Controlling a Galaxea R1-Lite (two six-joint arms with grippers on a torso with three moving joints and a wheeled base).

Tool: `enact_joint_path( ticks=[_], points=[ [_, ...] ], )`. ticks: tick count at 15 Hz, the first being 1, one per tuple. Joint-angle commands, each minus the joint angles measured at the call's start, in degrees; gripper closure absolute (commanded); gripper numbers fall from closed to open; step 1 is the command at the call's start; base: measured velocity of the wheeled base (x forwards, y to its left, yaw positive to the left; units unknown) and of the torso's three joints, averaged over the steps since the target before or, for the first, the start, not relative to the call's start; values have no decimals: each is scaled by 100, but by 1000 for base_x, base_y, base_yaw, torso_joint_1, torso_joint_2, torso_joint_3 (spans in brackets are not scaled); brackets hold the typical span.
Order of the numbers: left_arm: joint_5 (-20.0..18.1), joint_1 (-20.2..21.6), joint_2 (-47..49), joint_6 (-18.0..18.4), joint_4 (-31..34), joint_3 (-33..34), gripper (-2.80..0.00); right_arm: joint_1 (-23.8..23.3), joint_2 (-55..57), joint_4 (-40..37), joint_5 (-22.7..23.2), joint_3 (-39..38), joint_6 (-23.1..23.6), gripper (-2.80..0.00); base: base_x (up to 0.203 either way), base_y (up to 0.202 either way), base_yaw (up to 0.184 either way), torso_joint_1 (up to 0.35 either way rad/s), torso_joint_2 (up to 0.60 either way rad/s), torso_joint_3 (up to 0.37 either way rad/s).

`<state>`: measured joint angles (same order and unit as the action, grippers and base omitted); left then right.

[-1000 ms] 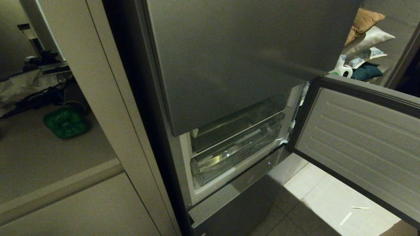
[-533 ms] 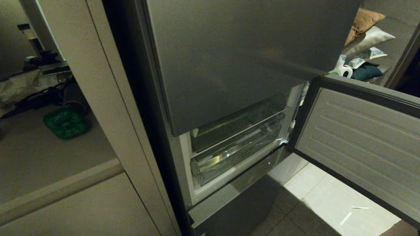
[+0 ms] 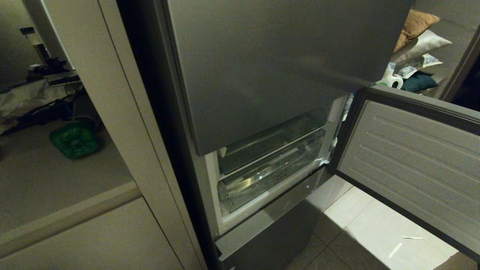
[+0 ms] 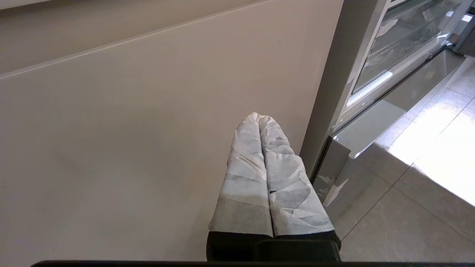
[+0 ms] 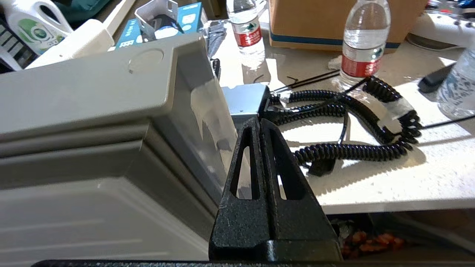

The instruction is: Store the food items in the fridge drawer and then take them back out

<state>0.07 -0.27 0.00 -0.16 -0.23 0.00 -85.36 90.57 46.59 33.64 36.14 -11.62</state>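
The fridge drawer (image 3: 270, 176) is a clear plastic bin in the open middle compartment, pushed in, with a second clear bin (image 3: 270, 140) above it. It also shows in the left wrist view as the drawer (image 4: 400, 40). No food items are in view. Neither arm appears in the head view. My left gripper (image 4: 259, 116), wrapped in white tape, is shut and empty, low beside a beige cabinet panel (image 4: 130, 129) left of the fridge. My right gripper (image 5: 259, 120), black, is shut and empty, beside the outer edge of the open fridge door (image 5: 92, 111).
The compartment door (image 3: 412, 161) swings out to the right over the tiled floor (image 3: 360, 228). The grey upper door (image 3: 270, 67) is closed. Beyond the right gripper a table (image 5: 408, 178) carries a coiled black cable (image 5: 352, 150), water bottles (image 5: 362, 40) and a cardboard box (image 5: 308, 18).
A brownish edge in the bottom right corner of the head view is where it was. The fridge, its door and the drawers stand as before.
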Motion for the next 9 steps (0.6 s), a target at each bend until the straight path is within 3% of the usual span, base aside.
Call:
enact_joint_path(
  ticks=[1, 9],
  points=[
    [1, 0, 9, -2, -3, 0, 0, 2, 145, 26, 82, 96, 2, 0, 0, 0, 0, 0, 0, 0],
    [1, 0, 9, -2, -3, 0, 0, 221, 207, 8, 599, 67, 18, 0, 0, 0, 0, 0, 0, 0]
  ],
)
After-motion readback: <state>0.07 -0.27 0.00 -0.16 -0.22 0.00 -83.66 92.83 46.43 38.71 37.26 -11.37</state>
